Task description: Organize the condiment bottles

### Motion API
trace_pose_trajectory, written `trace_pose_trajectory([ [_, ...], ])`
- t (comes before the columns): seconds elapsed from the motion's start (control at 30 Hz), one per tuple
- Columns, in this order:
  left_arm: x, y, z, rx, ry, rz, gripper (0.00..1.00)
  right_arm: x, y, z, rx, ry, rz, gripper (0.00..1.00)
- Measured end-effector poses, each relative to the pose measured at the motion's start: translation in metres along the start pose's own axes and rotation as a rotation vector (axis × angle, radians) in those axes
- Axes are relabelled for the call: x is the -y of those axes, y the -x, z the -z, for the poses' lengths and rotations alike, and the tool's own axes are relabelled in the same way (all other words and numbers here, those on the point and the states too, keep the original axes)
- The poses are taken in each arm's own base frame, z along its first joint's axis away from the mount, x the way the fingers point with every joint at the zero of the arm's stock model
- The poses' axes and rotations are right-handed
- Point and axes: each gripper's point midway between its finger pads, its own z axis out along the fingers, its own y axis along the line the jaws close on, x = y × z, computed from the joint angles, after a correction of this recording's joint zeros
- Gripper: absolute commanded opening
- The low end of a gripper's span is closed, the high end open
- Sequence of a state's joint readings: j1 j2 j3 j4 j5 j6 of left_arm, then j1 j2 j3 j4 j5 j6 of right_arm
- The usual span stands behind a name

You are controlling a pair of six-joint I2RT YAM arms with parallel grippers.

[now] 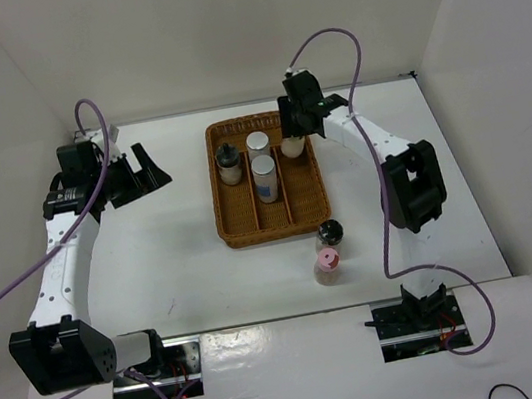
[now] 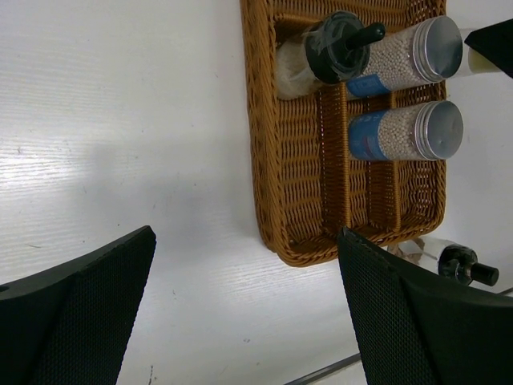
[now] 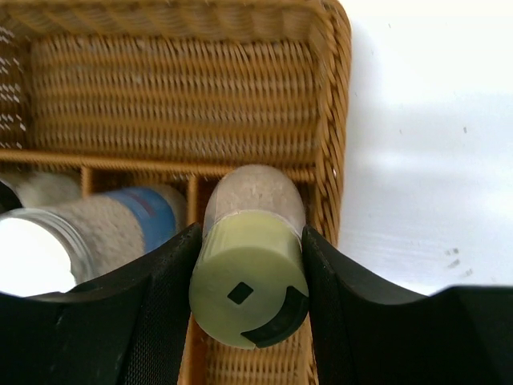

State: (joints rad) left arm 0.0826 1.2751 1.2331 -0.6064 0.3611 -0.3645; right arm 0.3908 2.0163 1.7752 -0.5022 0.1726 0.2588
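My right gripper (image 3: 250, 277) is shut on the yellow-green-capped jar (image 3: 250, 277) and holds it upright in the right compartment of the wicker tray (image 1: 275, 223), at its far end (image 1: 293, 145). A black-capped jar (image 1: 228, 163) stands in the left compartment and two silver-capped jars (image 1: 258, 144) (image 1: 264, 176) in the middle one. Another black-capped jar (image 1: 329, 234) and the pink-capped jar (image 1: 328, 266) stand on the table just in front of the tray's right corner. My left gripper (image 1: 140, 171) is open and empty, left of the tray.
White walls close in the table on three sides. The left wrist view shows the tray's near-left corner (image 2: 296, 253) between its fingers, with the loose black-capped jar (image 2: 457, 263) beyond. Purple cables loop over both arms.
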Motion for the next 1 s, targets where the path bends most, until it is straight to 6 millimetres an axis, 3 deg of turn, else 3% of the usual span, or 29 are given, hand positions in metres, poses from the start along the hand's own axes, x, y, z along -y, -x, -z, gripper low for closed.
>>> trace_pose_trajectory([
  [0.17, 0.002, -0.001, 0.0, -0.005, -0.012, 0.0, 1.0, 0.004, -0.014, 0.004, -0.029, -0.014, 0.008, 0.33],
  [0.3, 0.004, -0.002, 0.001, -0.009, -0.022, 0.001, 1.0, 0.007, -0.041, -0.003, -0.082, -0.021, 0.014, 0.33],
  [0.43, 0.005, -0.002, 0.001, -0.012, -0.027, 0.001, 1.0, 0.009, -0.059, -0.008, -0.123, -0.028, 0.024, 0.42],
  [0.5, 0.005, -0.003, 0.001, -0.013, -0.028, 0.002, 1.0, 0.008, -0.058, -0.011, -0.113, -0.028, 0.022, 0.56],
  [0.53, 0.005, -0.003, 0.001, -0.013, -0.027, 0.002, 1.0, 0.007, -0.057, -0.011, -0.109, -0.028, 0.022, 0.75],
  [0.63, 0.005, -0.003, 0.001, -0.013, -0.027, 0.002, 1.0, 0.007, -0.057, -0.012, -0.104, -0.035, 0.016, 0.89],
  [0.73, 0.004, -0.004, 0.001, -0.016, -0.027, 0.003, 1.0, 0.008, -0.055, -0.012, -0.098, -0.045, 0.009, 0.96],
  [0.87, 0.005, -0.006, 0.0, -0.021, -0.035, 0.004, 1.0, 0.015, -0.048, 0.0, -0.079, -0.08, 0.004, 0.98],
  [1.0, 0.006, -0.01, -0.001, -0.032, -0.049, 0.007, 1.0, 0.022, -0.02, 0.051, 0.008, -0.088, -0.013, 0.93],
])
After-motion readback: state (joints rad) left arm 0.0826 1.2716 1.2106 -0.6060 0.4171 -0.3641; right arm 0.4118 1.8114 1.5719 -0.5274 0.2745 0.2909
